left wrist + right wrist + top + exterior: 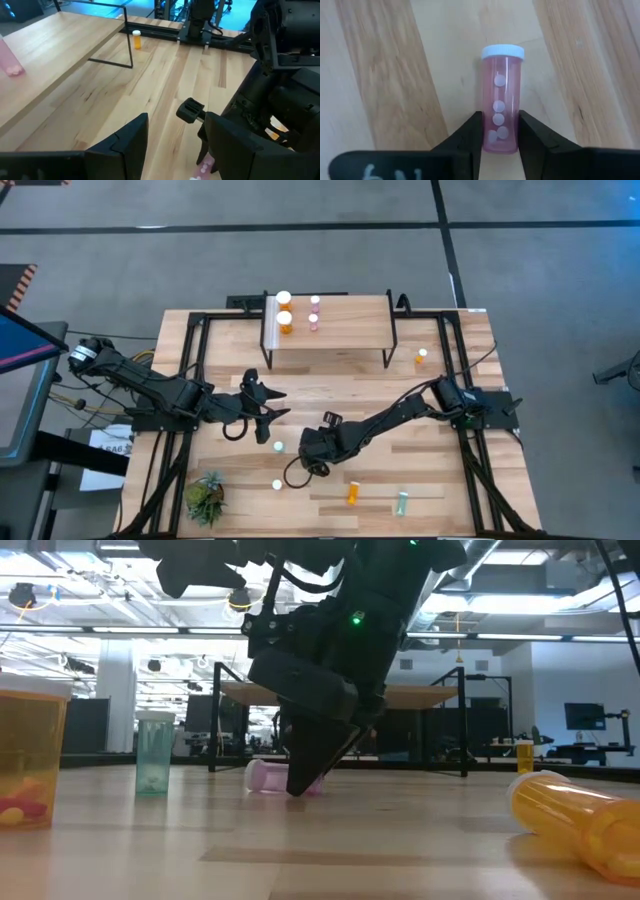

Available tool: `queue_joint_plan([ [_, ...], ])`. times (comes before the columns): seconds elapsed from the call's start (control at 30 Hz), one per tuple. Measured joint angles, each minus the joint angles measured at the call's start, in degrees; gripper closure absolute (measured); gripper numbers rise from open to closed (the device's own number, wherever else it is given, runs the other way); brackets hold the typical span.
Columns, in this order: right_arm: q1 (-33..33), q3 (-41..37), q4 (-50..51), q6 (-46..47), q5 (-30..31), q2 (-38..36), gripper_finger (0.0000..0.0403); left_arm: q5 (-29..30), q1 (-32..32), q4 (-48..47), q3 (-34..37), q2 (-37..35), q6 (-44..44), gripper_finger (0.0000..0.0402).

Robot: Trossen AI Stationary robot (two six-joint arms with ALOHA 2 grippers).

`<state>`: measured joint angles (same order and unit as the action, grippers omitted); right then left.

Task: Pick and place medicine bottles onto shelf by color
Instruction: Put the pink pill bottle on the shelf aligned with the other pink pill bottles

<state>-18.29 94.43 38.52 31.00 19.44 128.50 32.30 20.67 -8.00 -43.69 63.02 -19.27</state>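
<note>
The right gripper (499, 132) is down at the tabletop (330, 385), its two dark, blunt fingers (470, 131) pressed against either side of a pink bottle (501, 100) that lies flat on the pale, streaky wood. The bottle is a smooth translucent cylinder with a ribbed white cap pointing away from the gripper, and several round white pills show through its wall (four or five, as far as I can count). From table height the same bottle (262, 776) peeks out behind the black, boxy wrist.

Close by, the left gripper (268, 420) hovers over the table with its fingers apart, holding nothing.

Nearer the front edge lie an orange bottle (353, 493) and a pale green bottle (402, 502), both on their sides in the overhead view, with two white-capped bottles (278, 448) standing between them and a small leafy potted plant (205, 498).

Farther back, one small orange bottle (421, 358) stands alone beside the shelf (350, 330). The shelf is a light wood slab on thin black legs, with a white strip at one end. On it stand two larger orange bottles (285, 322) and, just beside them, two slim pink bottles (314, 323).
</note>
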Motion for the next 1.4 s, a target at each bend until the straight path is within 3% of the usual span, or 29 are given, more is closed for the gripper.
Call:
queue_joint_plan([
  [0.4, -0.2, -0.3, -1.1, -1.3, 0.2, -0.7, 0.0279, -0.4, 0.0, 1.4, 0.0, 0.0, 1.0, 0.0219],
  [0.63, -1.3, -2.4, -2.6, -1.3, 4.8, -4.5, 0.0283, -0.6, 0.0, 1.4, 0.0, 0.0, 1.0, 0.0219],
  [0.83, -1.0, -15.6, -14.5, -0.9, 5.0, -13.3, 0.0283, -1.2, 0.0, 1.3, 0.0, 0.0, 1.0, 0.0219],
  [1.1, 0.7, -35.9, -40.9, -6.0, 4.9, -28.6, 0.0282, -1.4, -0.4, 5.8, -0.2, 0.0, 2.8, 0.0219],
  [1.23, 1.9, -39.8, -47.7, -10.7, 5.3, -33.0, 0.0282, -1.5, -1.8, 9.4, -2.3, 0.0, 4.4, 0.0219],
  [1.4, 3.3, -39.9, -51.1, -16.6, 6.2, -35.1, 0.0282, -10.1, -5.5, 7.5, -6.1, 0.0, 6.6, 0.0219],
])
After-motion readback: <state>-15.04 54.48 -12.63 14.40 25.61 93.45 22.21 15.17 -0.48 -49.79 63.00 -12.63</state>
